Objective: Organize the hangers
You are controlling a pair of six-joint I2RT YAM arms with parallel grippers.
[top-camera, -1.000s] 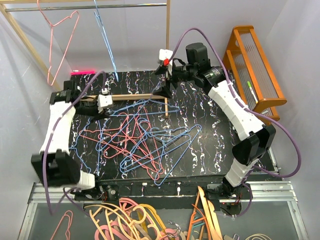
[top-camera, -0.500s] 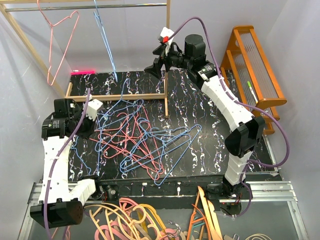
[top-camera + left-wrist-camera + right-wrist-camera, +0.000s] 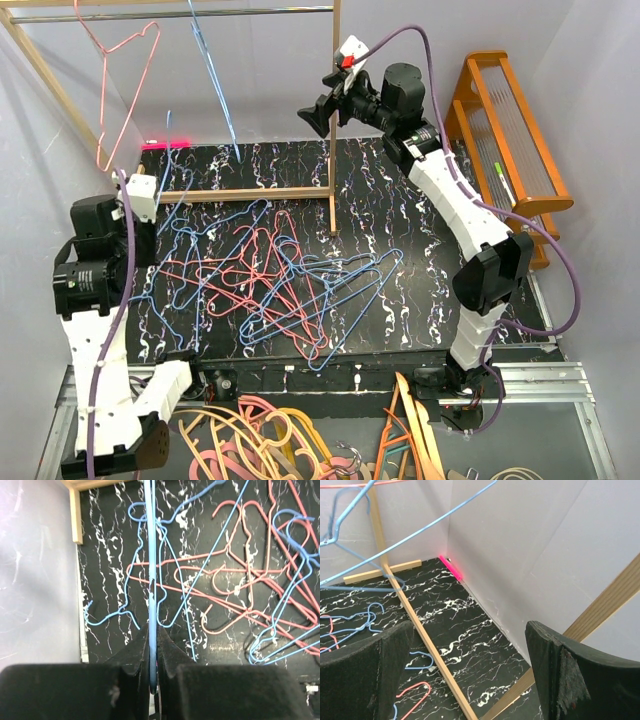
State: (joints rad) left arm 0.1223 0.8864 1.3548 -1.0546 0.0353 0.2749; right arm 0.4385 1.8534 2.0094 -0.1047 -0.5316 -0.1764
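Several thin pink-red and light blue wire hangers [image 3: 285, 285] lie tangled on the black marbled table [image 3: 420, 250]. My left gripper [image 3: 148, 212] is raised at the table's left side, shut on a light blue hanger [image 3: 151, 555] whose wire runs straight out from between the jaws over the pile. One pink hanger [image 3: 122, 80] and one blue hanger [image 3: 212, 75] hang from the rail [image 3: 200, 12]. High by the rack's right post [image 3: 335, 120], my right gripper [image 3: 322, 105] stands open and holds nothing. In the right wrist view its fingers [image 3: 570, 680] are wide apart, the hanging blue hanger [image 3: 350, 535] to the left.
The wooden rack's base bars [image 3: 250, 192] cross the back of the table. An orange wooden stand [image 3: 510, 130] is at the right. Thicker orange, pink and cream hangers [image 3: 260, 440] lie below the table's near edge. Grey walls close in the left and back.
My left arm has pulled back to the left and risen, drawing the blue hanger out of the pile. The right gripper has climbed from the table's back toward the rail.
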